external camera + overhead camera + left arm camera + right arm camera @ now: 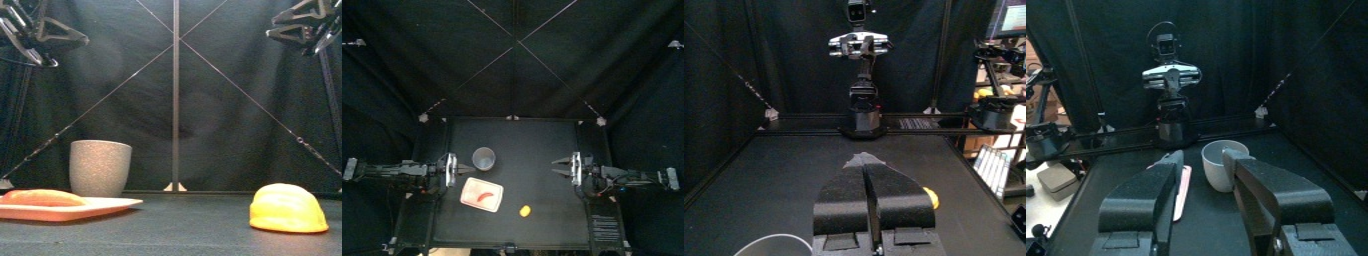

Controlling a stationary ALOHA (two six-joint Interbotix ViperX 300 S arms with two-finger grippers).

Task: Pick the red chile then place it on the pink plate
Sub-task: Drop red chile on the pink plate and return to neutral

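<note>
Black curtains [422, 60] close in the bench [543, 140], where the red chile [47, 197] lies on the pink plate [110, 205] at front left, a grey cup [100, 167] just behind and a yellow toy [289, 208] to its right, the left claw [869, 165] pinched shut on nothing, the right claw [1204, 168] open and empty.

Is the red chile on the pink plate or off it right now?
On it. The top view shows the red chile lying inside the edges of the pink plate, and the front view shows it resting on top.
</note>
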